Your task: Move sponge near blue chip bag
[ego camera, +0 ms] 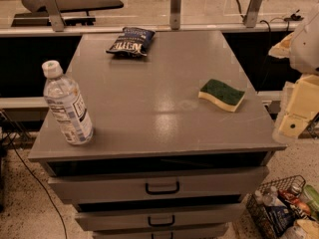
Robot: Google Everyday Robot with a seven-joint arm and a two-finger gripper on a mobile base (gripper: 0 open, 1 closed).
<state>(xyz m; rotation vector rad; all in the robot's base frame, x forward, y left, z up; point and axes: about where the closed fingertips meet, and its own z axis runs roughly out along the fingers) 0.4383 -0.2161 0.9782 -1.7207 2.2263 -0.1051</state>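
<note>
The sponge [222, 94], dark green on top over pale yellow foam, lies flat on the right side of the grey cabinet top [149, 103]. The blue chip bag [131, 41], dark navy with white lettering, lies at the far edge of the top, left of centre. My gripper [293, 121] hangs at the right edge of the view, beyond the cabinet's right edge, to the right of the sponge and apart from it. It holds nothing that I can see.
A clear water bottle [67, 105] with a white cap stands at the front left of the top. Drawers with black handles [162, 188] are below. A wire basket [286, 208] of items sits on the floor at the lower right. A railing [174, 14] runs behind.
</note>
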